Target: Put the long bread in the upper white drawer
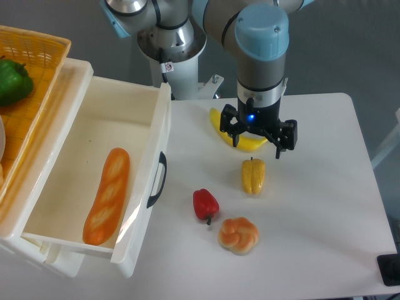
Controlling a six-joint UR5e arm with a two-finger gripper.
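The long bread [107, 195] is an orange-brown baguette lying lengthwise inside the open upper white drawer [65, 115], on its floor near the front right. The drawer's dark curved handle [157, 179] faces the table. My gripper [257, 142] hangs over the table to the right of the drawer, far from the bread. Its fingers stand apart, open and empty, above a banana [240, 139] and just behind a yellow pepper [253, 175].
A red pepper [205, 204] and a round knotted tan bun [238, 235] lie on the white table in front of the gripper. A woven yellow-orange basket [37, 53] with a green pepper [14, 81] sits atop the drawer unit at left.
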